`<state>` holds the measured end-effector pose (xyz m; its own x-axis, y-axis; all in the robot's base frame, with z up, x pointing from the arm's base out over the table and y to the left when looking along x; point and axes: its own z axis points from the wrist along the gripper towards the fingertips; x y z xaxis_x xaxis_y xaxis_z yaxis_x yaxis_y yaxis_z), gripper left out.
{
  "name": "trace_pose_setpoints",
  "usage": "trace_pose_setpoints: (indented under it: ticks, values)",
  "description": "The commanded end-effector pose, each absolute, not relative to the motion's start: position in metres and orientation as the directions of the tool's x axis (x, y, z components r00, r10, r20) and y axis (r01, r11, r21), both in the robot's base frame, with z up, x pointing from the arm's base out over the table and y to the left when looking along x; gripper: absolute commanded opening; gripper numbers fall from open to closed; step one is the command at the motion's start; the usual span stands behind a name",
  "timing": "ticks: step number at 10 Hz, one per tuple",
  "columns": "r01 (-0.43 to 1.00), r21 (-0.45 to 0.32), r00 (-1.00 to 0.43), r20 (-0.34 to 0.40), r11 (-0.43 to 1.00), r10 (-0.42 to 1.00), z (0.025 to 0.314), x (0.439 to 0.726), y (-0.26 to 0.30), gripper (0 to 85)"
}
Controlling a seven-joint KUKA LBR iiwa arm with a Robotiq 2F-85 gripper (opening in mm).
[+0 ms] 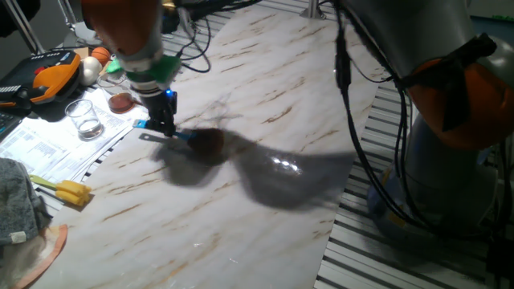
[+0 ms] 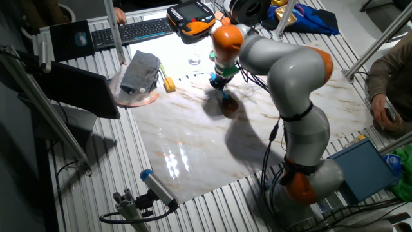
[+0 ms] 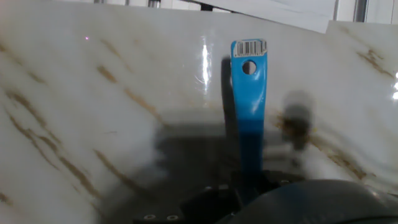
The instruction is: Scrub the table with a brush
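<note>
The brush (image 1: 205, 143) has a blue handle and a brown round head, and the head is held above the marble table (image 1: 265, 88) left of centre. My gripper (image 1: 165, 127) is shut on the blue handle and points down at the slab. In the other fixed view the gripper (image 2: 219, 82) holds the brush above the table (image 2: 193, 142). In the hand view the blue handle (image 3: 250, 106), with a barcode sticker at its end, runs up from my gripper (image 3: 247, 186) over the table (image 3: 93, 93). The head is hidden there.
A yellow-handled sponge tool (image 1: 68, 191), a grey cloth (image 1: 16, 205), a glass (image 1: 84, 119), papers and an orange pendant (image 1: 50, 72) lie at the left edge. The arm's body (image 1: 450, 88) stands at the right. A keyboard (image 2: 135, 29) and a person's hand (image 2: 385, 113) are nearby.
</note>
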<state>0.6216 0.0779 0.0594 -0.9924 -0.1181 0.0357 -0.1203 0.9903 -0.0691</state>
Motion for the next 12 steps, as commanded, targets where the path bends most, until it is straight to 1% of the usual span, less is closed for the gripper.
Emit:
trace_pose_setpoints:
  ticks: [1, 3, 5, 6, 7, 11, 12]
  values:
    - [-0.115, -0.069, -0.992, 0.054, 0.991, -0.111, 0.06, 0.621, 0.079, 34.0]
    - [-0.112, -0.062, -0.992, 0.065, 0.992, -0.108, 0.064, 0.618, 0.081, 34.0]
    - [-0.124, -0.031, -0.99, 0.064, 0.992, -0.122, 0.074, 0.611, 0.084, 34.0]
    - [-0.154, 0.005, -0.986, 0.07, 0.988, -0.154, 0.079, 0.606, 0.083, 0.0]
    - [-0.174, 0.03, -0.982, 0.064, 0.984, -0.176, 0.083, 0.6, 0.081, 0.0]
    - [-0.214, 0.069, -0.976, 0.016, 0.974, -0.215, 0.103, 0.571, 0.075, 0.0]
    - [-0.227, 0.098, -0.973, 0.004, 0.969, -0.229, 0.105, 0.568, 0.068, 0.0]
